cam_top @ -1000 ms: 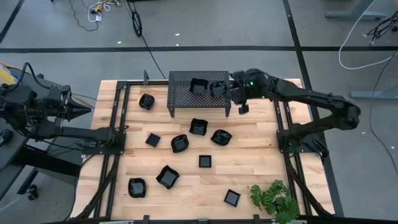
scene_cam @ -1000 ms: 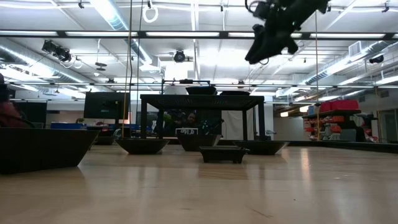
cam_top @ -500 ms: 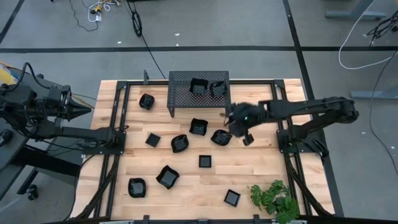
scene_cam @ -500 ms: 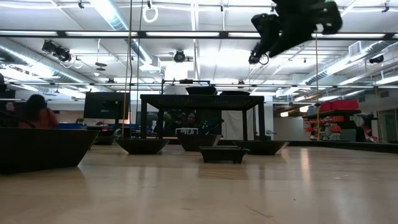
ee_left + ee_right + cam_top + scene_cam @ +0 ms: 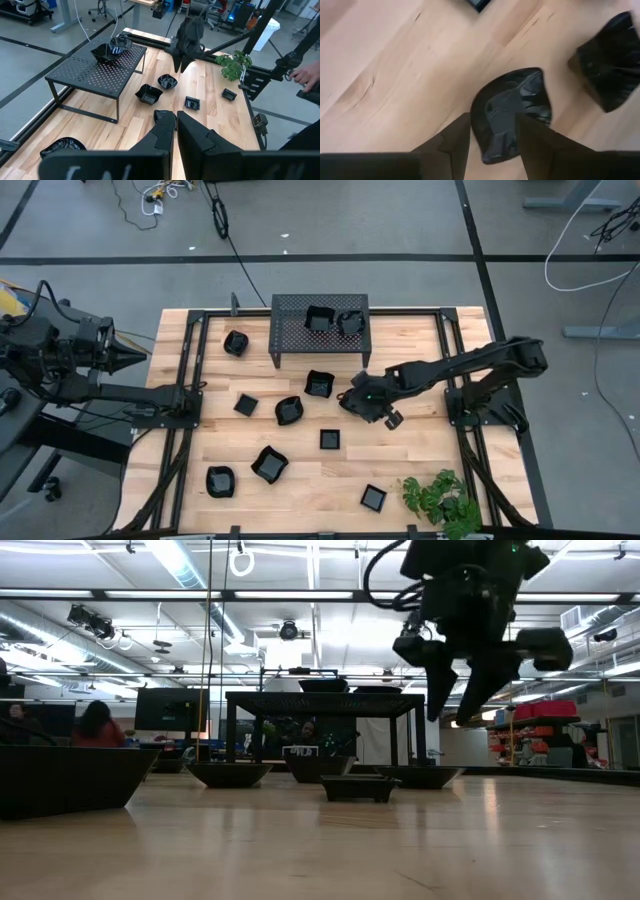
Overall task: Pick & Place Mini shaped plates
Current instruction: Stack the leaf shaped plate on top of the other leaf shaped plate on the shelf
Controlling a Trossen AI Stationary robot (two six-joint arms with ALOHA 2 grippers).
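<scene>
Several small glossy black mini shaped plates lie flat on the wooden table, among them a wavy one [image 5: 319,383] and a square one [image 5: 329,439]. Two more [image 5: 319,319] sit on top of the perforated black stand [image 5: 295,340] at the far edge. My right gripper [image 5: 492,135] hangs open, pointing steeply down, above a rounded plate [image 5: 512,112] at mid-table. Its fingers stand over that plate's rim, clear of the table in the low view [image 5: 453,712]. My left gripper [image 5: 135,357] waits shut beyond the table's left edge.
A dark plate [image 5: 610,70] lies close beside the rounded one. A green plant sprig [image 5: 440,498] lies at the near right corner. Black frame rails [image 5: 185,395] run along the table's left and right sides. A person's hand [image 5: 305,77] shows beyond the table.
My right gripper has swung away from the stand toward the table's near edge and come down over the rounded plate at mid-table, tipping from a shallow slant to pointing steeply down. The plates have kept their places.
</scene>
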